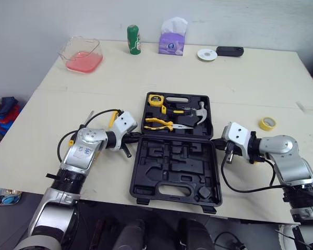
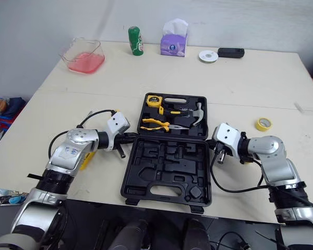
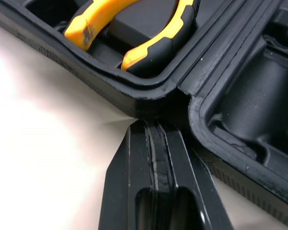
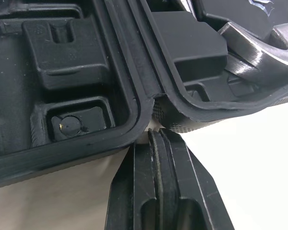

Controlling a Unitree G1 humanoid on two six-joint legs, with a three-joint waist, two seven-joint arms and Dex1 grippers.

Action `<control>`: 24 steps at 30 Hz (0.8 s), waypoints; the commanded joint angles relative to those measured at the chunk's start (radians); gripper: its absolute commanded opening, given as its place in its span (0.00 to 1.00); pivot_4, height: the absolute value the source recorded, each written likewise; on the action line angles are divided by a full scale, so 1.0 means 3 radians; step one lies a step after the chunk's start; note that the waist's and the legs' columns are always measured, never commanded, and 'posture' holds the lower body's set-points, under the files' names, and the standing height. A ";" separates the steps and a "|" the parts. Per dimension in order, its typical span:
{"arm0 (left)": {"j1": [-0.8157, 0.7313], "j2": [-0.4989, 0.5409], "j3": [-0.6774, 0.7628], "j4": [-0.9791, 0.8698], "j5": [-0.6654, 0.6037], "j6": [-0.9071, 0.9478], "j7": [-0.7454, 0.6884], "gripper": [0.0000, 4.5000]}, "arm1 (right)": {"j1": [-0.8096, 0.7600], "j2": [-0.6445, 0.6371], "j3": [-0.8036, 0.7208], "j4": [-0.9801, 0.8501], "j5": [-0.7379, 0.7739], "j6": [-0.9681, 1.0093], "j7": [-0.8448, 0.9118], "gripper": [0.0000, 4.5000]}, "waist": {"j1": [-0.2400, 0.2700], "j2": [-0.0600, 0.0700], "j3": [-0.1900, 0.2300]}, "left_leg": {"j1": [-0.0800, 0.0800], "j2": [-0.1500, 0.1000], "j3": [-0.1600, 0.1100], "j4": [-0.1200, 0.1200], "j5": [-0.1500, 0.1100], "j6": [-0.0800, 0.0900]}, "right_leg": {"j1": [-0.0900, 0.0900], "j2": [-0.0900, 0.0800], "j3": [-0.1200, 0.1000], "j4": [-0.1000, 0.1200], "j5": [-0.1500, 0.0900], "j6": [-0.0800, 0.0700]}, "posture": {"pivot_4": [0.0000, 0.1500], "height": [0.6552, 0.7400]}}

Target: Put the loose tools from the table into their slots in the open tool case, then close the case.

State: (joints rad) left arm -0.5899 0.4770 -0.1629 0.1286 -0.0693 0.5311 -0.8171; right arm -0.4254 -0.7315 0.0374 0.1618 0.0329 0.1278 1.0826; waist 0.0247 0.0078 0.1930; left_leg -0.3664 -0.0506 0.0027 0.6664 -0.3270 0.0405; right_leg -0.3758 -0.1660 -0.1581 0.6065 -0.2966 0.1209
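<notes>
Left tool [image 3: 151,125]: two black fingers pressed flat together with nothing between them. The tip touches the left hinge corner of the tool case [image 1: 175,200], where its two halves meet.
Right tool [image 4: 156,133]: fingers likewise pressed together and empty, with the tip against the seam at the right hinge corner.
Near half [image 1: 161,156]: lies open and flat at the front edge of the worktop [image 1: 250,83], its moulded recesses bare and its handle side toward the robot.
Far half [image 1: 177,96]: also lies flat and has implements seated in its slots.
Pliers [image 1: 159,123]: yellow-and-black handles, in the far half just beside the left tool's corner.
Hammer [image 1: 201,111]: steel head on the right side of the far half, near the right tool.
Tape measure [image 1: 156,100]: yellow, in the back left corner of the far half.
Striped handle [image 1: 173,110]: yellow and black, between the tape measure and the hammer. I cannot tell what it belongs to.
Tape roll [image 1: 267,123]: yellow, loose on the worktop to the right of the case and apart from it.
Yellow item [image 2: 87,159]: pokes out beneath the left forearm, and I cannot tell what it is.
Back edge: a clear tub [image 1: 82,54] with pink contents, a green bottle [image 1: 134,39], a purple tissue box [image 1: 172,42], a white disc [image 1: 207,54] and a black device [image 1: 229,51].
</notes>
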 commanded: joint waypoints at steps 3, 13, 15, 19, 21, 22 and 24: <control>0.0160 -0.0045 -0.0091 -0.0158 -0.0040 -0.0011 -0.0042 0.01 | 0.0054 -0.0018 0.0034 -0.0147 0.0080 -0.0032 0.0032 0.00 | 0.0000 -0.0001 -0.0001 | 0.0001 0.0000 0.0001 0.0000 0.0000 0.0000 | 0.0001 0.0000 0.0000 0.0000 0.0000 0.0000 | 1.00 1.00; 0.0135 -0.0010 -0.0014 -0.0187 -0.0019 -0.0041 0.0039 0.01 | 0.0101 -0.0055 0.0010 -0.0059 0.0049 -0.0116 -0.0010 0.00 | 0.0003 -0.0001 -0.0001 | 0.0001 0.0000 0.0000 0.0001 0.0000 0.0000 | 0.0001 0.0000 0.0000 0.0001 0.0000 0.0000 | 1.00 1.00; 0.0135 0.0058 0.0003 -0.0249 -0.0010 -0.0037 0.0015 0.01 | 0.0095 -0.0081 -0.0030 -0.0003 0.0038 -0.0163 -0.0045 0.00 | 0.0001 -0.0001 -0.0001 | 0.0001 0.0000 0.0000 0.0001 0.0000 0.0000 | 0.0001 0.0000 -0.0001 0.0001 0.0000 0.0000 | 1.00 1.00; 0.0160 0.0261 0.0101 -0.0480 -0.0026 -0.0081 -0.0035 0.01 | 0.0090 -0.0181 -0.0133 0.0035 0.0083 -0.0234 -0.0035 0.00 | -0.0003 -0.0001 0.0000 | -0.0002 0.0000 -0.0001 0.0001 0.0000 0.0000 | -0.0001 0.0000 0.0000 0.0000 0.0000 0.0000 | 1.00 1.00; 0.0191 0.0309 0.0156 -0.0575 -0.0070 -0.0047 -0.0016 0.01 | 0.0102 -0.0209 -0.0180 0.0024 0.0146 -0.0258 -0.0029 0.00 | -0.0002 -0.0002 0.0000 | -0.0003 0.0000 -0.0001 0.0001 0.0000 0.0000 | -0.0002 0.0000 0.0000 0.0000 0.0000 0.0000 | 1.00 1.00; 0.0226 0.0347 0.0207 -0.0647 -0.0100 -0.0010 -0.0003 0.01 | 0.0108 -0.0228 -0.0228 0.0018 0.0207 -0.0310 -0.0008 0.00 | -0.0002 -0.0002 0.0000 | -0.0003 0.0000 -0.0002 0.0002 0.0000 0.0000 | -0.0002 0.0000 0.0000 0.0000 0.0000 0.0000 | 1.00 1.00; 0.0370 0.0427 0.0366 -0.0804 -0.0145 -0.0026 0.0037 0.01 | 0.0175 -0.0310 -0.0316 -0.0009 0.0337 -0.0518 0.0147 0.00 | -0.0003 -0.0002 0.0000 | -0.0003 0.0000 -0.0002 0.0002 0.0000 0.0000 | -0.0001 0.0000 0.0001 0.0000 0.0000 0.0000 | 1.00 1.00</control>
State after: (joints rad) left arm -0.4996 0.5859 -0.1055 -0.0544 -0.0880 0.5263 -0.8169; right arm -0.3836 -0.7898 -0.0108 0.1818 0.0882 0.0195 1.0916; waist 0.0237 0.0073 0.1930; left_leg -0.3671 -0.0505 0.0022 0.6667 -0.3270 0.0405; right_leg -0.3762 -0.1659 -0.1578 0.6063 -0.2965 0.1209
